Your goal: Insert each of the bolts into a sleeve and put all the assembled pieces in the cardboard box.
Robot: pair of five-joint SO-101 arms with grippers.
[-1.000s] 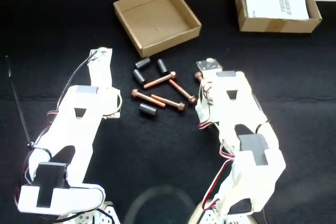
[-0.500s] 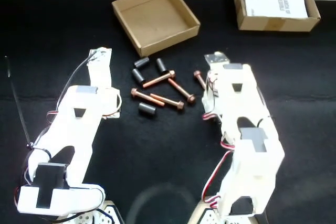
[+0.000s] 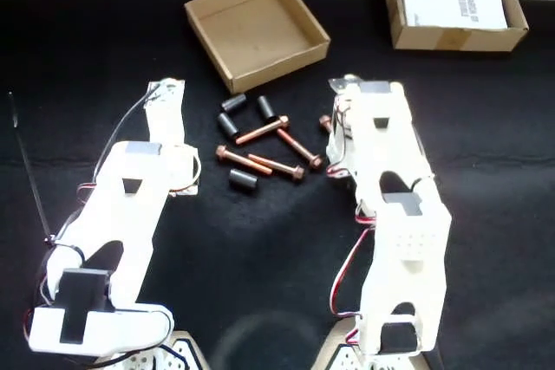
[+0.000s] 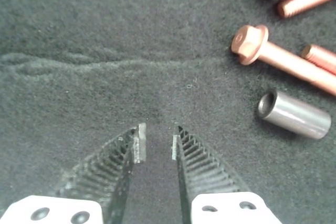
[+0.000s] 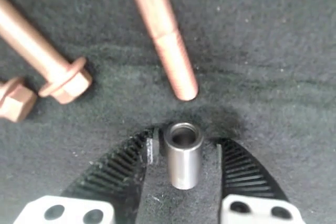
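My left end effector (image 4: 157,141) is released, jaws slightly parted over the table (image 4: 79,35), holding nothing. Ahead and to one side a grey sleeve (image 4: 294,114) lies crosswise to the fingers, with a copper bolt (image 4: 273,56) just beyond it, roughly parallel. My right end effector (image 5: 186,144) is released too, straddling a steel sleeve (image 5: 182,163). That sleeve's long axis runs along the fingers, and its mouth faces the threaded tip of a second bolt (image 5: 160,30) just ahead. The cardboard box (image 3: 257,30) sits well beyond both.
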